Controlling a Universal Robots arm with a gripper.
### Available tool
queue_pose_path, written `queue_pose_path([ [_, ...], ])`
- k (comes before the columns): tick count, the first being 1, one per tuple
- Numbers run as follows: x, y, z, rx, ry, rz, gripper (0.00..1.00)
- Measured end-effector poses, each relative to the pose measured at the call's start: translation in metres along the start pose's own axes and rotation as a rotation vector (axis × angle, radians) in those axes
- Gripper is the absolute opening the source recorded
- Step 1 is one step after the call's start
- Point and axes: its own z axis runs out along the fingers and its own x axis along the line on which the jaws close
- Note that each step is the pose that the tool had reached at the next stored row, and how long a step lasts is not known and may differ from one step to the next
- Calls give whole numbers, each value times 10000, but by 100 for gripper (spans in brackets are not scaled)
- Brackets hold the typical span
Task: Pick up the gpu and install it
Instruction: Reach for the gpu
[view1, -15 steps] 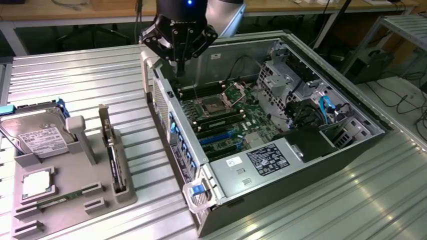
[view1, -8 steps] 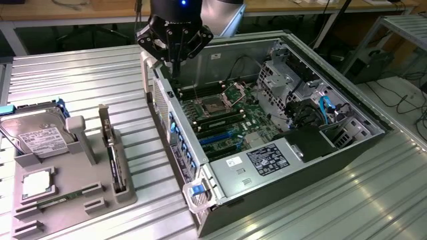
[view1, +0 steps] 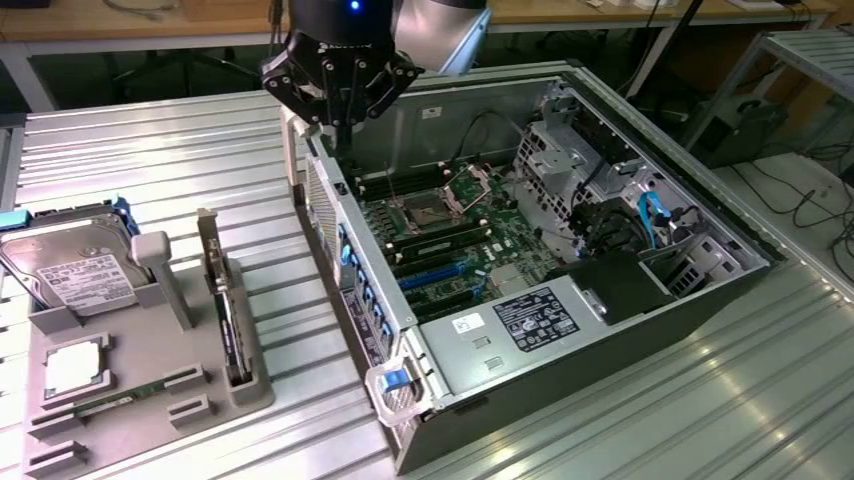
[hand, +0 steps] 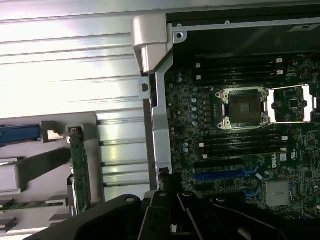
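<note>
Claw (view1: 339, 135) hangs shut and empty above the case (view1: 574, 395), at its far left corner in the exterior view, with the fingers pointing down. The gpu (hand: 79, 167) is well apart from it. It stands on edge in a slot of the grey holder (view1: 174, 330), on the holder's side nearest the case, and the hard drive (view1: 83, 275) is at the holder's far side.

The card looks light and stiff but fragile. It is probably best pinched across the thin board on its upper edge, near mid-length, so it lifts straight without tilting.

The bench (view1: 160, 150) is ribbed, shiny metal, likely slippery and uneven for anything set down flat. Wooden tables (view1: 120, 20) stand behind it, and cables (view1: 814, 200) lie on the floor at the exterior view's right.
</note>
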Motion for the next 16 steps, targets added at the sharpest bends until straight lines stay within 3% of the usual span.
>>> queue_pose_path([
  [12,90,-8,-3,0,0,-1,11],
  [16,212,-19,-6,0,0,0,11],
])
